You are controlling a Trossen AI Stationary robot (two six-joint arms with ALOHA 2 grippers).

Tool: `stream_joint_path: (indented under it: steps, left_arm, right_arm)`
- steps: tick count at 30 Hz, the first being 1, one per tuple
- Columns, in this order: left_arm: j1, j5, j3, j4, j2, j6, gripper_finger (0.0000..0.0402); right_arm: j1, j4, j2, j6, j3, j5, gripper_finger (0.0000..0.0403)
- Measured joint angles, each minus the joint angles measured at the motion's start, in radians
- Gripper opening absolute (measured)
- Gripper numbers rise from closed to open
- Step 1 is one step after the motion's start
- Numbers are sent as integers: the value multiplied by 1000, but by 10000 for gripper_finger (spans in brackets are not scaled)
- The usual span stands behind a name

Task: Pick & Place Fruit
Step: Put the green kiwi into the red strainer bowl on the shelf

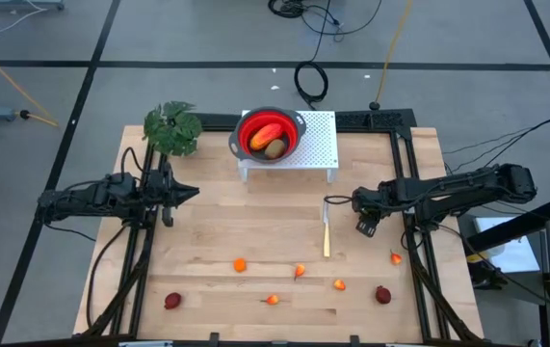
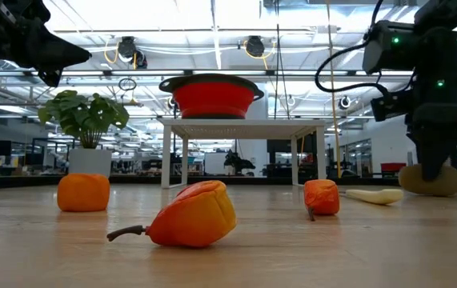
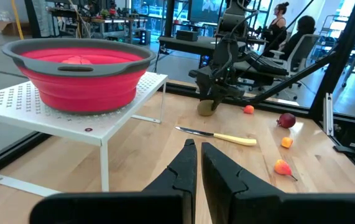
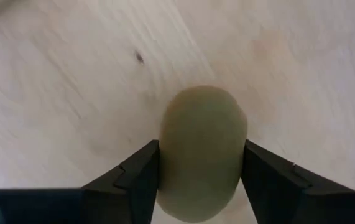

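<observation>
High view: red bowl (image 1: 271, 134) with two fruits (image 1: 269, 142) inside; right pincer (image 4: 201, 165) clamping an olive-brown fruit (image 4: 202, 149); left pincer (image 3: 198, 163) shut.

Both of my arms are dark, near-black, built from chunky jointed links with black cables looping along them. The right arm (image 2: 428, 72) carries small green indicator lights on its upper housing, and a cable curls off its side. My left gripper (image 3: 197, 171) ends in two matte black wedge-shaped fingers with angular stepped faces. I think the right gripper's fingers (image 4: 133, 180) match, seen only partly.
</observation>
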Motion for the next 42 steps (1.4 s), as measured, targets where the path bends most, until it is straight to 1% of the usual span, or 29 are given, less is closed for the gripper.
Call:
stream_joint_path:
  steps: [2, 4, 13, 17, 22, 27, 31, 34, 42]
  left_arm:
    - [0, 0, 0, 0, 0, 0, 21]
    - [0, 0, 0, 0, 0, 0, 21]
    - [0, 0, 0, 0, 0, 0, 21]
    - [0, 0, 0, 0, 0, 0, 21]
    - [0, 0, 0, 0, 0, 0, 21]
    - [0, 0, 0, 0, 0, 0, 21]
    - [0, 0, 0, 0, 0, 0, 21]
    - [0, 0, 0, 0, 0, 0, 21]
    - [0, 0, 0, 0, 0, 0, 21]
  right_arm:
    - [0, 33, 0, 18, 0, -26, 192]
    - [0, 68, 0, 30, 0, -76, 193]
    - [0, 235, -26, 151, 1, -334, 190]
    - [0, 372, -68, 211, 1, -410, 193]
    - [0, 611, -128, 303, 1, -494, 190]
    - [0, 867, -170, 406, 1, -493, 195]
    - [0, 1061, -179, 434, 1, -481, 195]
    - [0, 1176, -179, 434, 1, -439, 192]
    - [-13, 1404, -178, 434, 1, -434, 194]
